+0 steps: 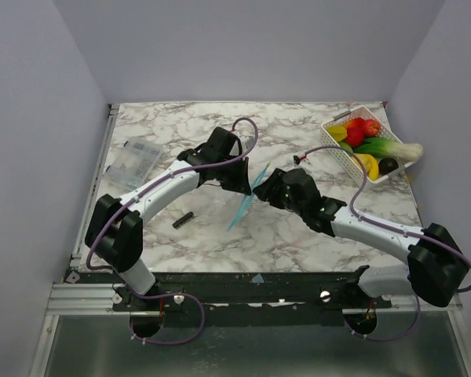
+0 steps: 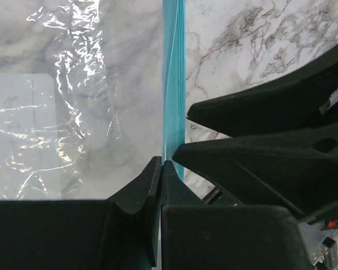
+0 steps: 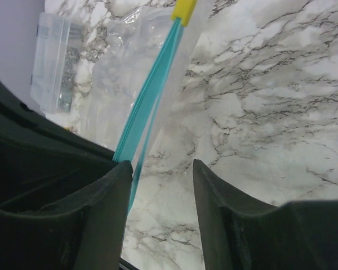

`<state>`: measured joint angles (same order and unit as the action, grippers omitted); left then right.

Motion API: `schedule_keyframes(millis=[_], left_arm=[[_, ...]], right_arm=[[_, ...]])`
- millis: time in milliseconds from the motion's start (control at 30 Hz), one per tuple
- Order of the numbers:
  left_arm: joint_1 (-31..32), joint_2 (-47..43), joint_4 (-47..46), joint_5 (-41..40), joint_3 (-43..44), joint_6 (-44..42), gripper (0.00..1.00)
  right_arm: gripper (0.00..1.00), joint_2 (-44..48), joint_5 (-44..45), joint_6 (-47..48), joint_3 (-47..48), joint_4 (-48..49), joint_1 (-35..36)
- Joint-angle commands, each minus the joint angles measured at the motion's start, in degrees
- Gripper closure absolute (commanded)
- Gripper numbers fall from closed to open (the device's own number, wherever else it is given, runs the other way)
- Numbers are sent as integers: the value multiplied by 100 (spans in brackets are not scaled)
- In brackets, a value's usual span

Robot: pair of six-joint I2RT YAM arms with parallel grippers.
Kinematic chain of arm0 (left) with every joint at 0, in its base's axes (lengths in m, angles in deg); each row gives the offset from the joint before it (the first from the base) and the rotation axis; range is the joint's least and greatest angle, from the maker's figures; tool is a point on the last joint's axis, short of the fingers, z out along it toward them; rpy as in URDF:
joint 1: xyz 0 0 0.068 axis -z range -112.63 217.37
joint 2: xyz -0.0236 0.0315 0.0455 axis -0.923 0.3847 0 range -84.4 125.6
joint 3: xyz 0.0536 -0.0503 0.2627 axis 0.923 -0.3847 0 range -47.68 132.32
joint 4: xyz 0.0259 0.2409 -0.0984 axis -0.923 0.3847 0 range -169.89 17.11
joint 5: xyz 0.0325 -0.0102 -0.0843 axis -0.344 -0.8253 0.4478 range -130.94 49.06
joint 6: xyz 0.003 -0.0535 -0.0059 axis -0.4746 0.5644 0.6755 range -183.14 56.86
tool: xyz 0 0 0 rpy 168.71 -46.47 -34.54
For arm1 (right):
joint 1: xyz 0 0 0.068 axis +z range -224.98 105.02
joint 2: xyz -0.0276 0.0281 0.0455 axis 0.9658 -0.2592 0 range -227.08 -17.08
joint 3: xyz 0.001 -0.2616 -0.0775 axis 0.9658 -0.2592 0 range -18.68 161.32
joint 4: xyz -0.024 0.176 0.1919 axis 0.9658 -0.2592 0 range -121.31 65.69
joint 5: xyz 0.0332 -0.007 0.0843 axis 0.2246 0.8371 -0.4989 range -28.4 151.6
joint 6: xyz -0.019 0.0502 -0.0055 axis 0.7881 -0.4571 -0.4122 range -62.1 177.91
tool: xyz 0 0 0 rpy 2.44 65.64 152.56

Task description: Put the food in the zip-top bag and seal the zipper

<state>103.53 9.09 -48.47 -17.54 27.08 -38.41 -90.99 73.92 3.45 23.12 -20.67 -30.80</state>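
While the left fingers point(image 2: 141, 191) are pressed together on the zipper point(image 2: 173, 84), the zip-top bag point(image 2: 73, 112) is held by this teal strip between the two arms, over the middle of the bench point(image 1: 298, 228); whether its lower edge rests on the bench, I cannot tell. The right fingers point(image 3: 107, 202) stand apart with the same strip between them (it passes very close to one finger, and I cannot say that it touches).

I judge the bag to be very light, thin and floppy; the film is glossy and wrinkled, so it is probably slippery and keeps no shape of its own. The zipper looks like the only stiffer part, so it is the good place to take hold; a grip on one lip alone, not on both, would let the mouth open. A small yellow slider point(image 3: 184, 11) sits at the far end of the strip; it looks useful for the sealing.

The food point(image 1: 365, 137) lies in a white basket point(image 1: 335, 147) at the far right of the bench, well apart from the bag; these pieces look hard, light and rounded, so they may slip out of a loose grip.
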Motion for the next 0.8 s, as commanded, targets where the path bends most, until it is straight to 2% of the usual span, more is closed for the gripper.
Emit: schedule_keyframes(millis=[0,100,167,233,267,467,533,667,700,767], left_arm=[[13,-437,-143,10,-123,23,100],[18,-514,-121,-188,-139,29,100],[37,-564,-66,-294,-116,81,100],[74,-644,103,-524,-28,148,100],[101,-690,170,-661,0,176,100],[273,-783,517,-1888,81,-263,100],[329,-739,599,-2140,155,-381,93],[511,-774,554,-2701,201,-667,71],[526,-790,519,-2749,167,-722,68],[535,-815,425,-2736,84,-814,67]], right_arm=[[56,-264,-12,-16,182,119,-8],[75,-410,-89,113,221,221,-11],[82,-519,-293,207,272,373,-13],[96,-591,-545,285,380,451,-9],[99,-610,-644,291,434,458,2],[99,-250,-1006,-136,14,1029,2],[99,-154,-1042,-252,-92,1128,0],[100,-125,-1111,-371,-171,1249,-5],[100,-144,-1145,-386,-188,1302,-1],[100,-196,-1187,-395,-138,1280,-3]])
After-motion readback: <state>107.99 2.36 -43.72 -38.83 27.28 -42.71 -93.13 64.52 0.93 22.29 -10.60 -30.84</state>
